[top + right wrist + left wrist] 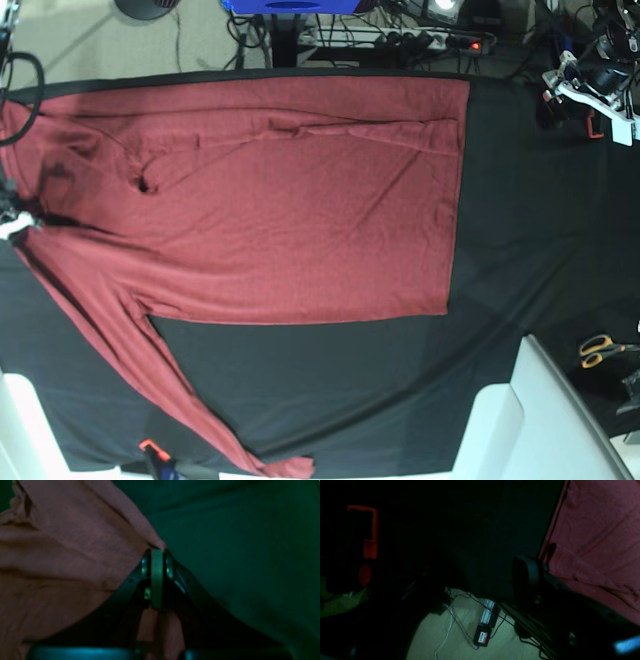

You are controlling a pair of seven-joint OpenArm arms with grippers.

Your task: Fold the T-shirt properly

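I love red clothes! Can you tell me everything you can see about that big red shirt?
The T-shirt is plain brick-red with long sleeves, made of thin, soft-looking cloth with no picture on it. It lies spread out flat on the black tablecloth, a little wrinkled. One sleeve is folded across the body along the far edge; the other stretches diagonally toward the near edge. The right tool is shut, pinching a corner of the cloth. The left tool is not touching it.

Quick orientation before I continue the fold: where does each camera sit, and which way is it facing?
Left wrist: on the left arm, aimed past the table edge at the floor cables; a left gripper finger shows.
Right wrist: on the right gripper, shut on the T-shirt's edge.
Base: overhead, facing down on the T-shirt spread over the black tablecloth.
All three share the T-shirt.
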